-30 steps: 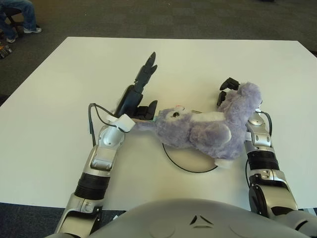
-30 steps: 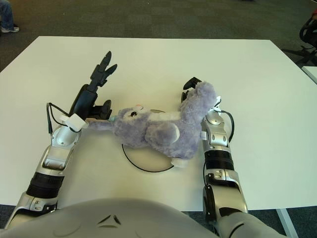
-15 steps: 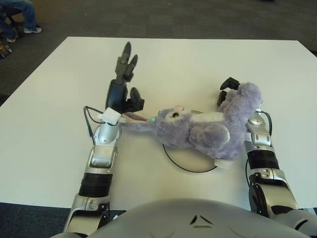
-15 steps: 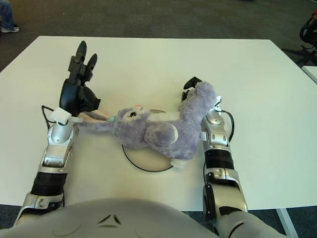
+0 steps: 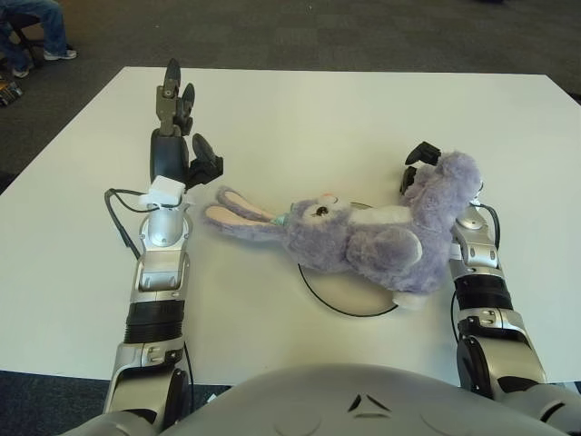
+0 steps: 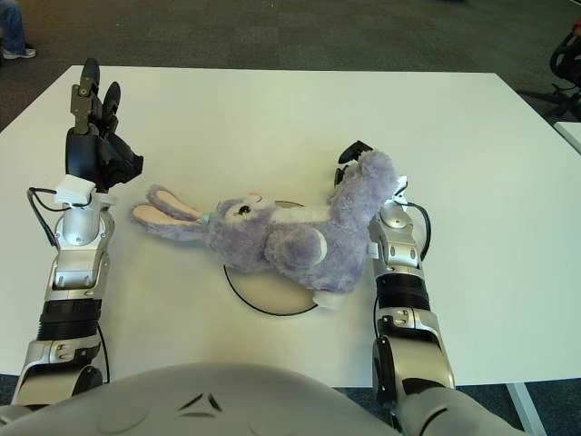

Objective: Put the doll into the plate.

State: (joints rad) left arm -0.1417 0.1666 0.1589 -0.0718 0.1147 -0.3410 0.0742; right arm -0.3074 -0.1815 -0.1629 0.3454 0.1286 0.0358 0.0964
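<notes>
A purple plush bunny doll lies on its side across the white plate, its long ears stretching left onto the table. Most of the plate is hidden under the doll; only its near dark-rimmed edge and a bit of its far rim show. My left hand is raised left of the ears, apart from them, fingers spread and holding nothing. My right hand shows at the doll's right end, mostly hidden behind its legs, with dark fingertips poking out above the fur.
The white table stretches wide behind the doll. Dark carpet lies beyond the far edge, and a seated person's legs show at the far left corner.
My left hand has let go of the doll's ears and swung left and away, leaving the ears lying flat on the table. The right arm and doll's body have stayed put.
</notes>
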